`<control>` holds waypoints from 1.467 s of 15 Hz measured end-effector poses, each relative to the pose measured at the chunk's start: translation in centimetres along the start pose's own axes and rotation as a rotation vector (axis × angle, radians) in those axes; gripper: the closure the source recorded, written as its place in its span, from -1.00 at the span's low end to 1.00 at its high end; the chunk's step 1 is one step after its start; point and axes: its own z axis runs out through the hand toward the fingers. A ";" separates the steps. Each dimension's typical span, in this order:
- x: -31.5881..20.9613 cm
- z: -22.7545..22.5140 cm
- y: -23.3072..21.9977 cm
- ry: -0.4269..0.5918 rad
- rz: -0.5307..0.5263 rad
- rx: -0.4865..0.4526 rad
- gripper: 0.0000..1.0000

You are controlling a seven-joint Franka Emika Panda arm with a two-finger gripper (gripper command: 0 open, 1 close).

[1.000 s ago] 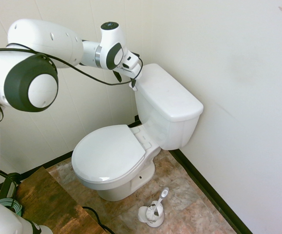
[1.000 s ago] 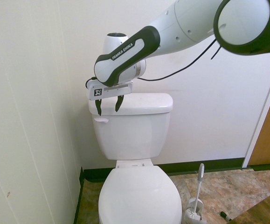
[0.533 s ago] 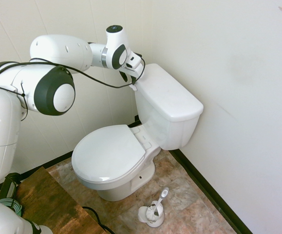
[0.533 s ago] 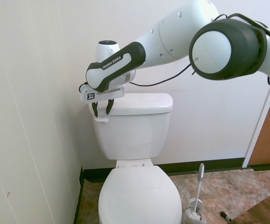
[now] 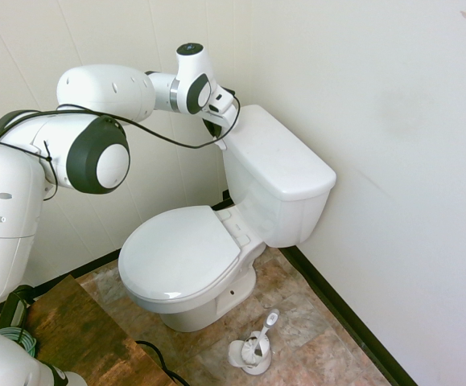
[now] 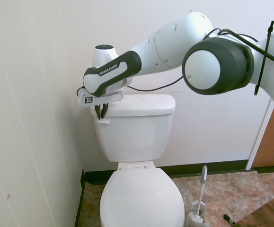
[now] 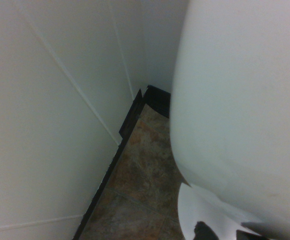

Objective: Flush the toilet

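Toilet (image 5: 216, 233) fills the first exterior view's centre, tank (image 5: 277, 173) at 1 o'clock from the closed seat, a brush (image 5: 257, 346) on the floor at 6 o'clock. The gripper (image 5: 214, 133) hangs at the tank's far upper-left corner.

From the second exterior view, the gripper (image 6: 101, 113) points down at the lever (image 6: 102, 121), which sits at the tank's 10 o'clock corner; the jaws look nearly closed, tips just above or touching it, gripping nothing that shows.

Wrist view: the tank wall (image 7: 235, 100) looms close, floor at 6 o'clock.

Risk: narrow fingertips could slide off the small, smooth lever if the push lands off-centre, leaving no flush.
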 end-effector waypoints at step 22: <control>-1.0 -7.0 1.8 0.003 0.013 -0.006 1.00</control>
